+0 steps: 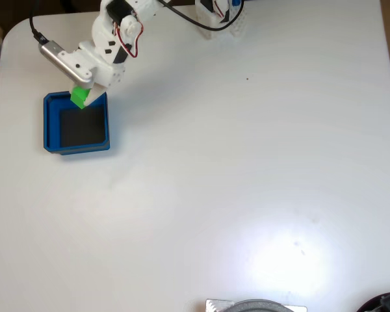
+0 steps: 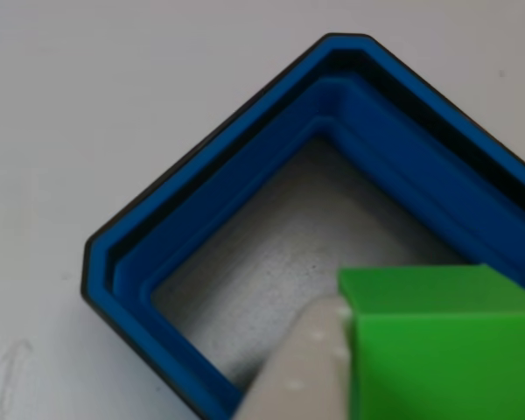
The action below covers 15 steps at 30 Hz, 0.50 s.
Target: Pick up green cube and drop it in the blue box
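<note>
In the other view, closest to the cam, 1 green cube (image 2: 437, 341) fills the bottom right corner. It looks big here b/c it's so near. A pale finger (image 2: 302, 367) presses flat on its left side. The jaws pinch the cube; I see only 1 finger, the other is hidden. The cube sits square w/ the pic edges. All sides look the same length, so no long way to it.

Just past the cube is 1 blue box (image 2: 236, 166). It sits like a diamond in this view, w/ a clipped corner at the top and 1 at the left. Its walls go down in steps. The floor looks gray and speckled here. The cube hangs over the box's near part, not touching the floor as far as I can tell.

In the fixed view, 1 white arm (image 1: 107, 42) reaches in from the top. The gripper (image 1: 84, 91) holds the cube (image 1: 79, 97) over the top wall of the box (image 1: 51, 123), near the left side of the white table (image 1: 247, 162). The box floor looks dark here. The box sides run straight w/ the pic edges. A black cable (image 1: 182, 16) runs along the top.
</note>
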Available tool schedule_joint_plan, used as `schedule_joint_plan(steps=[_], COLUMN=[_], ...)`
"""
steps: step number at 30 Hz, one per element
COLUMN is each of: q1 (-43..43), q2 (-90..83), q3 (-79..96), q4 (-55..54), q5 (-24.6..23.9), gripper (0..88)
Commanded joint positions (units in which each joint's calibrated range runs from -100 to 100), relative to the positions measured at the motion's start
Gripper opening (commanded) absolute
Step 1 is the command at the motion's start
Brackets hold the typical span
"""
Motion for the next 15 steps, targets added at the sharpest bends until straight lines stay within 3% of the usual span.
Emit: schedule_joint_plan(steps=[1, 15], q1=[1.30, 2.14], q2=[2.26, 17.73], q3=[-6.96, -20.33], q4=[-0.45, -0.45], q5=[-0.34, -0.34], gripper=[1.2, 1.2])
